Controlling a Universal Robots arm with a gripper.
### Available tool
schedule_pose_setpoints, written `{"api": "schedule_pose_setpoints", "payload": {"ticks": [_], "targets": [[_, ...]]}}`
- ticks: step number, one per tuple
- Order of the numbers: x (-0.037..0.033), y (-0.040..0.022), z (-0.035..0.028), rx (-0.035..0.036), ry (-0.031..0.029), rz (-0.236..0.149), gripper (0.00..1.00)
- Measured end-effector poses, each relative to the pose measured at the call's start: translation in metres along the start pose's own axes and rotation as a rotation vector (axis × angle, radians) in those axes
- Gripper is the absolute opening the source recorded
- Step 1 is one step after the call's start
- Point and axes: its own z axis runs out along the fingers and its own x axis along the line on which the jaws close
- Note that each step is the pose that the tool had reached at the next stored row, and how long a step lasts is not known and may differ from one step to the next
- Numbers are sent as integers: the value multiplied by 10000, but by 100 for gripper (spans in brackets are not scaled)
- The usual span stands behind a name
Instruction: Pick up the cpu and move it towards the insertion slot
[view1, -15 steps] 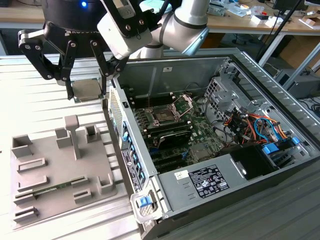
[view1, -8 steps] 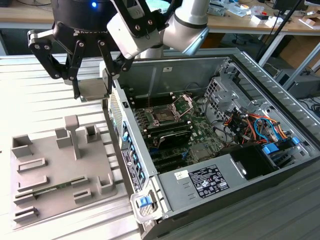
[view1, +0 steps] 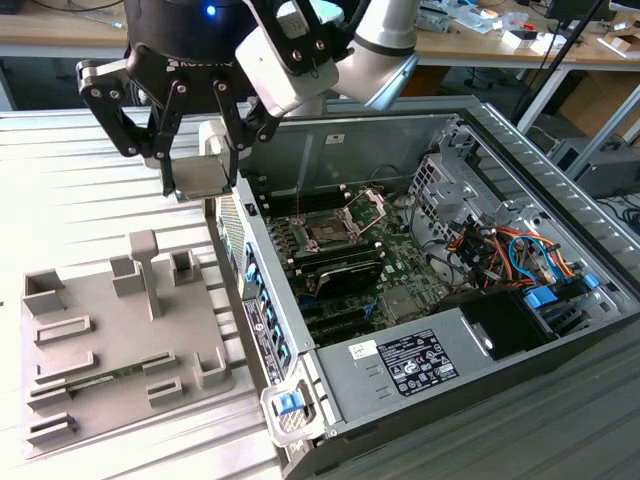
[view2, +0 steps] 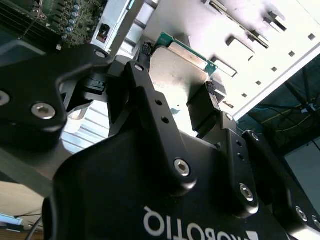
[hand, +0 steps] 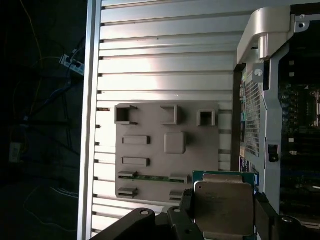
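Note:
My gripper (view1: 203, 176) hangs above the slatted table, shut on the cpu (view1: 204, 170), a small flat square chip with a pale silver top. It is just off the open computer case's wall, on the exterior view's left. In both wrist views the cpu (view2: 179, 62) (hand: 222, 200) sits clamped between the black fingers (view2: 207, 100) (hand: 261, 210), its green edge showing. The insertion slot (view1: 325, 233) lies on the green motherboard inside the case, dark-centred, with its metal plate (view1: 366, 208) hinged up. It is to the right of the gripper and lower in the exterior view.
A grey tray (view1: 110, 330) (hand: 167, 120) with raised blocks lies on the table below the gripper; a thin green memory stick (view1: 95, 379) (hand: 150, 177) rests in it. The case wall (view1: 255, 280) stands between tray and motherboard. Cables (view1: 500, 250) and a power supply (view1: 420, 360) fill the case's right.

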Motion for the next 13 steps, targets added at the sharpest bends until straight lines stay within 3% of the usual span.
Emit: {"api": "schedule_pose_setpoints", "payload": {"ticks": [13], "targets": [[-170, -9, -1, 0, 3, 0, 55]]}}
